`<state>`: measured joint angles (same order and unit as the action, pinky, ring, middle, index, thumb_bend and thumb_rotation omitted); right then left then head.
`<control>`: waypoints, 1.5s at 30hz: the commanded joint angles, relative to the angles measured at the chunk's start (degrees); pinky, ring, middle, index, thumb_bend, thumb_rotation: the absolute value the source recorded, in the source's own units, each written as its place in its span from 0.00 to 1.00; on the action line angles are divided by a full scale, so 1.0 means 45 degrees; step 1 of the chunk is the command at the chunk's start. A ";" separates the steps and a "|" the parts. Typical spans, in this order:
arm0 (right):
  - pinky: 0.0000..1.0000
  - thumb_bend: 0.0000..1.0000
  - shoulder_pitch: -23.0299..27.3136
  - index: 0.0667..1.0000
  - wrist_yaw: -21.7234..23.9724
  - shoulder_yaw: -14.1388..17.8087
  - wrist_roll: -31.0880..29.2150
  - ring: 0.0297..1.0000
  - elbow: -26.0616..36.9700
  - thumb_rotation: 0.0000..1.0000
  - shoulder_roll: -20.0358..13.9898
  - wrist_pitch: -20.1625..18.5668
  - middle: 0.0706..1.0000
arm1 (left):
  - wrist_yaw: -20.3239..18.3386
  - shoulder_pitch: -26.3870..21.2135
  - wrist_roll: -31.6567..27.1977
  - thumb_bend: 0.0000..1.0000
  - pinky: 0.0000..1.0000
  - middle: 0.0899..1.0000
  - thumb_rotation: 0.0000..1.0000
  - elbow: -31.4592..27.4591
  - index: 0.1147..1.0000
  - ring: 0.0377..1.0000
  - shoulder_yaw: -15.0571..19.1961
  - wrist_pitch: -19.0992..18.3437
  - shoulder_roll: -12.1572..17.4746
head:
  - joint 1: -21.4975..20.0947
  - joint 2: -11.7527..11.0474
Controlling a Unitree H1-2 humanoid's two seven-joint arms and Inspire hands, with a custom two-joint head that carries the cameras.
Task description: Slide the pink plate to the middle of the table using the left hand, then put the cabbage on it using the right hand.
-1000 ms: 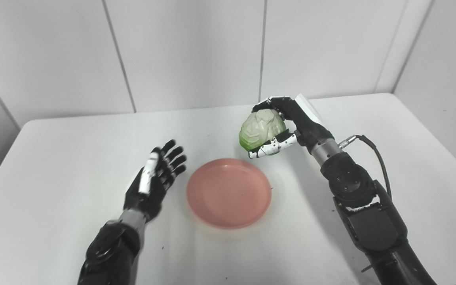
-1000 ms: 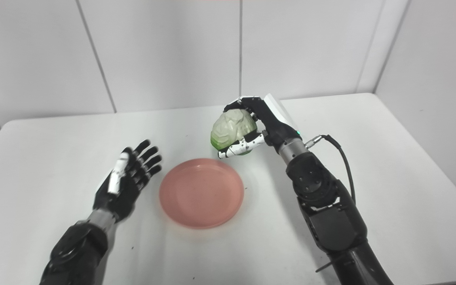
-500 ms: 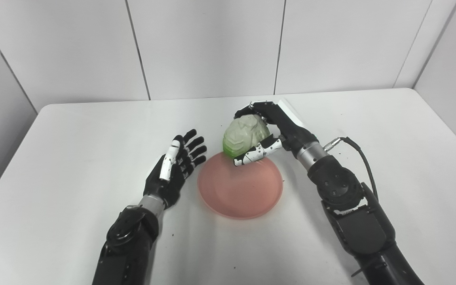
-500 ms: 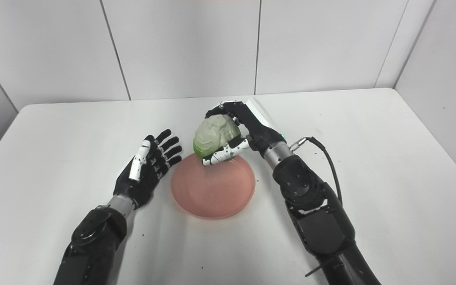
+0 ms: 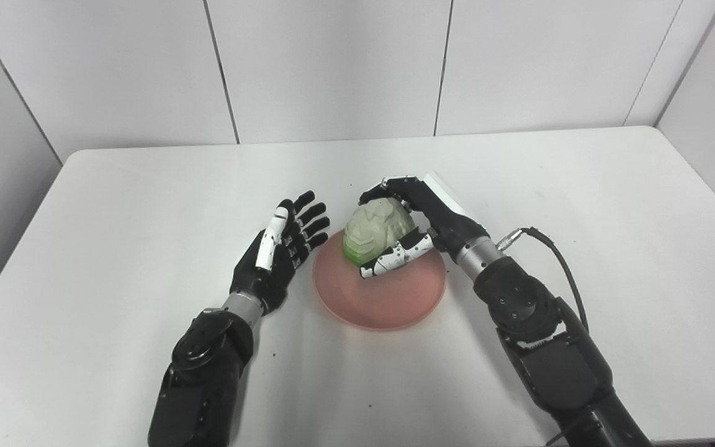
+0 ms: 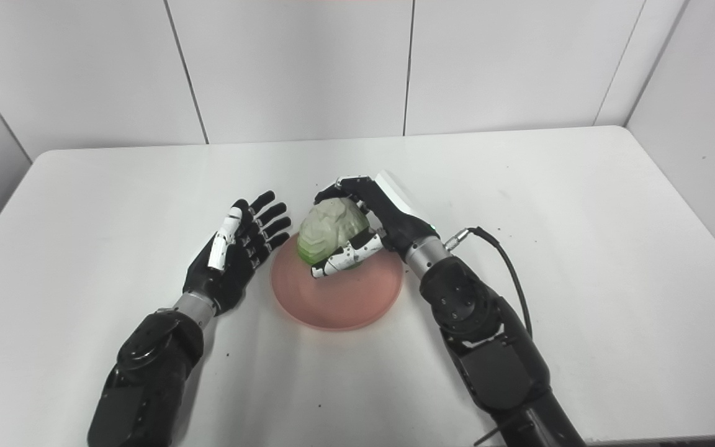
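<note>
White table (image 5: 581,186) stretching wide and bare to the far, left and right edges, with grey wall panels (image 5: 332,62) standing behind. Pink plate (image 5: 388,307) lying near the middle, its left rim just beside the left hand (image 5: 277,251), resting palm-up with fingers spread, gripping nothing. Right hand (image 5: 422,226) clasping the cabbage (image 5: 373,230) over the plate's far half, contact with the plate impossible to tell.
</note>
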<state>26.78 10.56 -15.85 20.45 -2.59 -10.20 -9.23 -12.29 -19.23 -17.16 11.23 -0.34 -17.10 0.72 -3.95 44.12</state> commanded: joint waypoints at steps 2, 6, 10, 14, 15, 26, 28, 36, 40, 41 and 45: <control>0.38 0.52 0.0240 0.50 -0.0007 0.0046 0.0039 0.38 0.0508 0.00 -0.0062 0.0501 0.44 | 0.0204 0.0258 0.0118 0.40 0.91 0.91 1.00 0.0088 0.90 0.90 -0.0057 -0.0980 -0.0020 | 0.0007 0.0076; 0.39 0.52 0.0056 0.48 -0.0157 -0.0038 0.0258 0.38 0.0364 0.00 -0.0090 0.0732 0.43 | 0.0203 0.0271 0.0108 0.41 0.91 0.91 1.00 -0.0030 0.90 0.90 -0.0040 -0.1116 -0.0017 | 0.0014 0.0191; 0.37 0.52 -0.0048 0.50 -0.0259 -0.0130 0.0368 0.37 0.0071 0.00 -0.0093 0.1031 0.43 | 0.0290 0.0278 0.0132 0.40 0.91 0.91 1.00 -0.0126 0.90 0.90 0.0007 -0.1250 -0.0053 | 0.0005 0.0241; 0.36 0.51 -0.0145 0.50 -0.0329 -0.0180 0.0506 0.36 -0.0246 0.00 -0.0033 0.1363 0.43 | 0.0297 0.0279 0.0155 0.41 0.91 0.91 1.00 -0.0140 0.90 0.90 -0.0014 -0.1261 -0.0027 | 0.0027 0.0256; 0.37 0.52 -0.0175 0.49 -0.0335 -0.0187 0.0527 0.37 -0.0292 0.00 -0.0015 0.1418 0.43 | 0.0305 0.0281 0.0145 0.41 0.91 0.91 1.00 -0.0141 0.90 0.90 -0.0012 -0.1269 -0.0028 | 0.0027 0.0256; 0.35 0.51 -0.0301 0.51 -0.0644 -0.0619 0.1170 0.36 -0.0911 0.00 0.0074 0.1991 0.43 | 0.0366 0.0286 0.0096 0.41 0.90 0.91 1.00 -0.0164 0.89 0.90 0.0005 -0.1306 -0.0102 | 0.0029 0.0257; 0.35 0.51 -0.0331 0.51 -0.0589 -0.0643 0.1073 0.37 -0.1037 0.00 0.0129 0.2037 0.42 | 0.0382 0.0284 0.0120 0.41 0.91 0.91 1.00 -0.0164 0.89 0.90 -0.0013 -0.1300 -0.0097 | 0.0036 0.0265; 0.43 0.52 -0.0448 0.50 -0.0135 -0.0689 0.0792 0.40 -0.0896 0.00 0.0292 0.1591 0.44 | 0.0378 0.0290 0.0142 0.41 0.90 0.91 1.00 -0.0223 0.90 0.90 -0.0052 -0.1306 -0.0079 | 0.0013 0.0246; 0.46 0.52 -0.0485 0.49 0.0016 -0.0622 0.0705 0.41 -0.0774 0.00 0.0307 0.1563 0.44 | 0.0379 0.0297 0.0146 0.41 0.90 0.91 1.00 -0.0240 0.89 0.90 -0.0053 -0.1315 -0.0078 | 0.0021 0.0249; 0.47 0.52 -0.0492 0.50 0.0085 -0.0595 0.0621 0.41 -0.0714 0.00 0.0296 0.1578 0.45 | 0.0382 0.0298 0.0161 0.41 0.90 0.91 1.00 -0.0241 0.89 0.90 -0.0060 -0.1308 -0.0077 | 0.0019 0.0256; 0.49 0.52 -0.0481 0.49 0.0351 -0.0603 0.0573 0.48 -0.0457 0.00 0.0191 0.1467 0.45 | 0.0425 0.0301 0.0126 0.41 0.89 0.91 1.00 -0.0282 0.89 0.90 -0.0016 -0.1412 -0.0107 | 0.0006 0.0245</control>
<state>23.77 10.92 -18.68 23.03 -6.52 -8.89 -1.81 -11.34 -18.99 -17.16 9.28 -0.33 -20.50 0.50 -3.95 45.18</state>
